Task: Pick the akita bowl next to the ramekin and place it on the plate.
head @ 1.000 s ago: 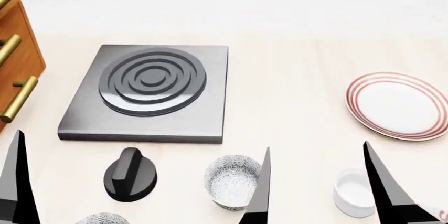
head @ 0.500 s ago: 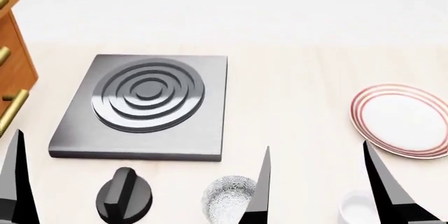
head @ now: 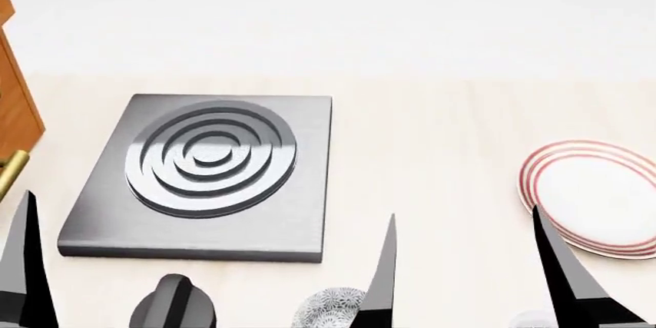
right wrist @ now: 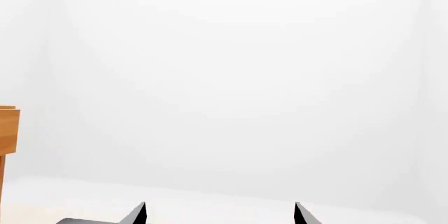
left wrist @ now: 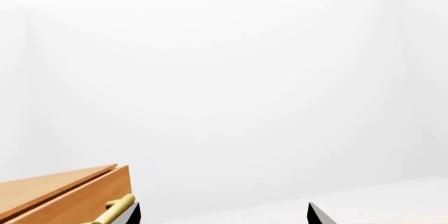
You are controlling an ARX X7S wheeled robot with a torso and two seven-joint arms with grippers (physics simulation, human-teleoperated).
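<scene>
While nothing is in either claw, step in hand: the reach for the bowl, as I judge it; no grasp is made and the carry to the plate is not yet begun.

Pale wooden tabletop [head: 451,128]: it carries everything; the head view looks down across it.

Square dark-grey hob slab with raised concentric rings [head: 205,174]: it lies left of centre, apart from the task's things.

Round shallow white plate with thin red rings at its rim [head: 600,197]: it lies at the right edge, bare, well beyond the bowl and to its right.

My right claw [head: 463,213]: spread wide, nothing between its two dark fingers; the wrist view shows only white wall past them.

My left claw [left wrist: 222,205]: likewise spread and bare.

Small white akita bowl with fine dark-grey floral pattern [head: 328,309]: it is on the table at the head view's bottom edge, just left of my right claw's left finger; only part of it shows.

Bowl's heading: mouth up, it seems; being round it has no long axis, only an upright one.

Small plain white ramekin [head: 533,319]: a faint sliver beside my right claw's other finger.

Next move: I judge I must lower the right claw and bring one finger inside the bowl's rim.
</scene>
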